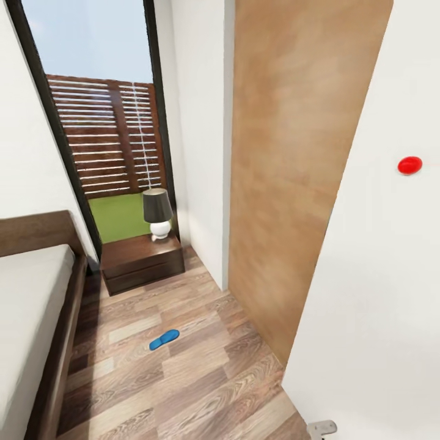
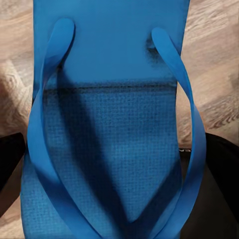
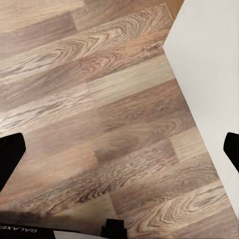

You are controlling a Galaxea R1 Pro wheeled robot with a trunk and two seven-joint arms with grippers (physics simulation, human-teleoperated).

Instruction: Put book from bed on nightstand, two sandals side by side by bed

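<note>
Open wooden door [image 1: 293, 177] and white wall [image 1: 379, 293] crowd the right; nightstand [image 1: 142, 261] with lamp [image 1: 157, 212] sits by the window, bed [image 1: 36, 318] along the floor's left edge. One sandal [image 1: 164, 340] lies mid-floor [image 1: 201, 366], long axis slanting toward the door. Left gripper [image 2: 117, 164] clasps the other sandal [image 2: 109, 89] lengthwise between its fingers; right gripper [image 3: 124, 149] is spread wide above bare planks.

1. The one readable text is white lettering "GALAXE", mirrored and upside down and cut off at the picture's edge, on a dark part of the robot's own body [image 3: 25, 231] at the rim of the right wrist view
2. No other words, numbers, brands or signs can be read in the head view or the left wrist view
</note>
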